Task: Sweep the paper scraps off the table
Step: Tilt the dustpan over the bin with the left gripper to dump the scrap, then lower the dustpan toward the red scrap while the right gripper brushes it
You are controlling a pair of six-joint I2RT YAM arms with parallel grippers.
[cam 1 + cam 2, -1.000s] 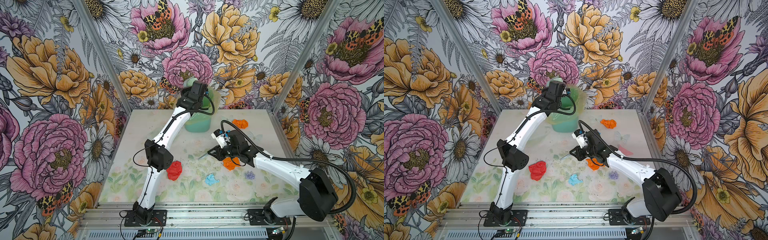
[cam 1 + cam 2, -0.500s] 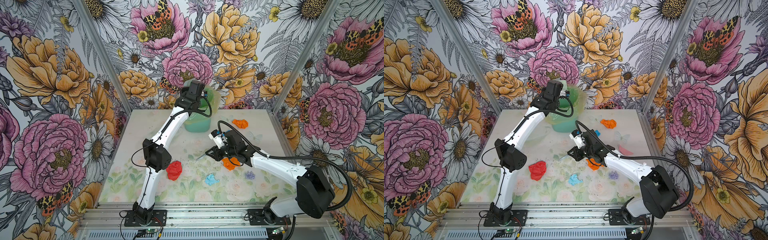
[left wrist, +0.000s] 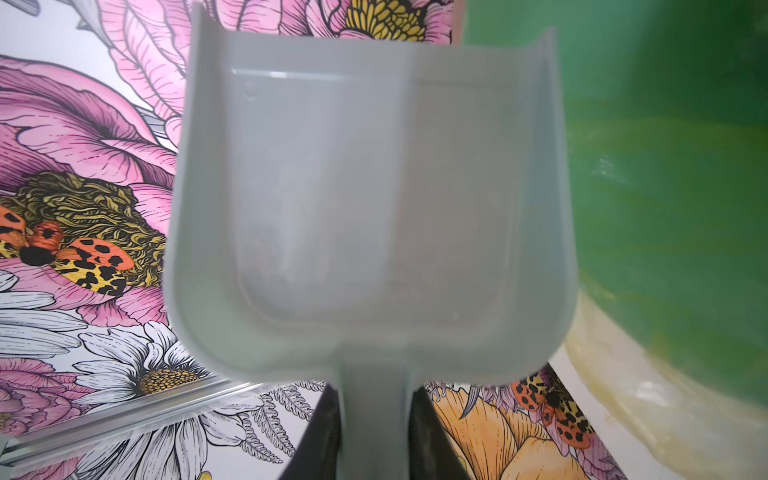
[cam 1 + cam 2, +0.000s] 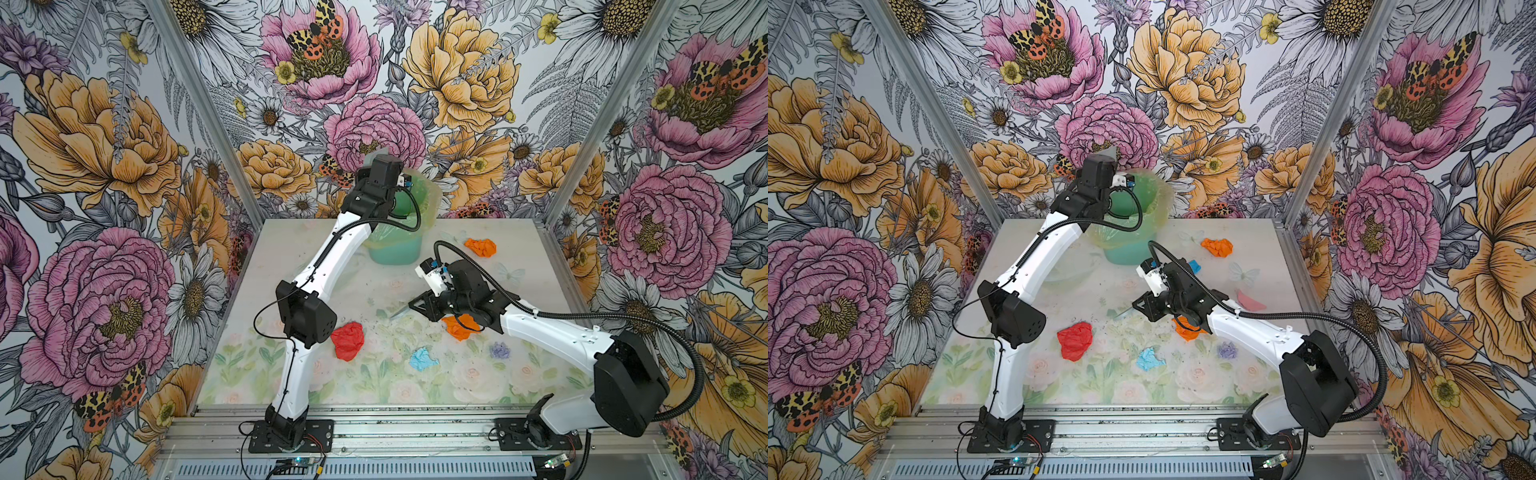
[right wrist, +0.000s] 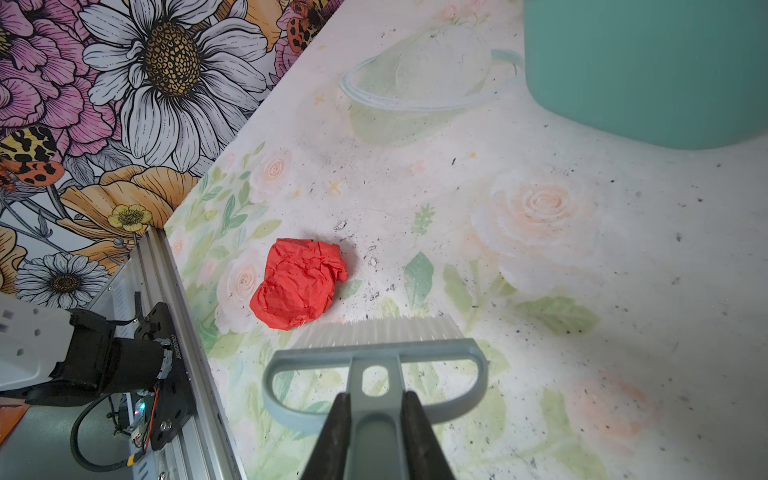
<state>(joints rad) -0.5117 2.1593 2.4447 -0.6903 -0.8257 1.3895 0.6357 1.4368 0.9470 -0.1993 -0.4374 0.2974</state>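
Loud pink-and-yellow flower walls (image 4: 104,145) all round, with the pale rose-print table (image 4: 365,291) in the middle. The green bin (image 4: 395,249) sits at the far edge, about centre.

The left gripper (image 3: 374,440) is clamped tight on the handle of the grey dustpan (image 3: 374,199). It's held up beside the bin's rim, mouth aimed at the far wall, long axis running back into the claw. The pan looks empty.

The right gripper (image 5: 376,436) is closed snug on the brush (image 5: 374,353), low over mid-table. Its bristles point left toward the red wad (image 4: 348,340).

I'd say it's barely dented, since most paper scraps (image 4: 1075,340) are still lying out.
- The red wad is left of centre, slightly longer near-to-far.
- One orange wad (image 4: 481,247) is far right.
- A second orange wad (image 4: 459,328) is half under the right arm.
- A light blue wad (image 4: 422,359) is near centre.
- A small blue bit (image 4: 1195,264) is just beyond the right wrist.

The others are too crumpled to have an axis.
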